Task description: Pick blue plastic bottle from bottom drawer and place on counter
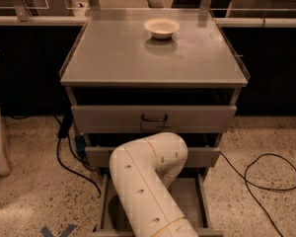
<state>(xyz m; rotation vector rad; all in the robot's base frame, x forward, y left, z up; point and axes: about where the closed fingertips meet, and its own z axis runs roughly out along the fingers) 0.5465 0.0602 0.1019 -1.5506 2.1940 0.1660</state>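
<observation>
Cabinet (153, 100) of grey metal fills the middle of the view, and its flat counter (138, 58) is the broadest surface. Next in size is the white arm (148, 181), which rises in front of the cabinet's lower half, bends at an elbow against the middle drawer (204, 156) and turns down into the bottom drawer (190, 199) – pulled out, with a strip of its bare bottom showing to the arm's right. The top drawer (108, 118) is closed under the counter's front edge. A black cable (274, 181) loops on the floor right of the cabinet. A cream bowl (162, 27) sits near the counter's back edge. The gripper is hidden behind the arm, low at the cabinet's front – I cannot tell its state. The blue plastic bottle is hidden too.
</observation>
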